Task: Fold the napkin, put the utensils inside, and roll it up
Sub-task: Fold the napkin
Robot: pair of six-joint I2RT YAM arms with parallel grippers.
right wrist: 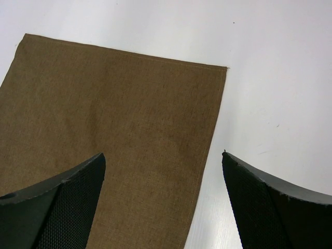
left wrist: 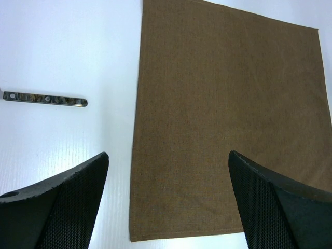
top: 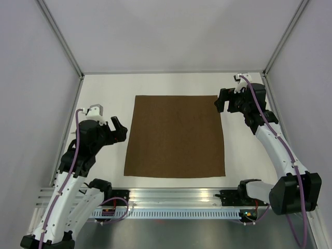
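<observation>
Our napkin (top: 175,136) lies flat and unfolded, midway between the table's (top: 106,88) side edges (folding, loading, rolling all remain). Our left gripper (top: 121,129) and right gripper (top: 218,102) hover beside it, jaws spread, empty.

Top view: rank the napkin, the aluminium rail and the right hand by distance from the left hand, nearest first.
1. Napkin: its left edge lies just beside the left hand.
2. Aluminium rail: along the near edge of the table.
3. Right hand: across the napkin, at its far right corner.
</observation>
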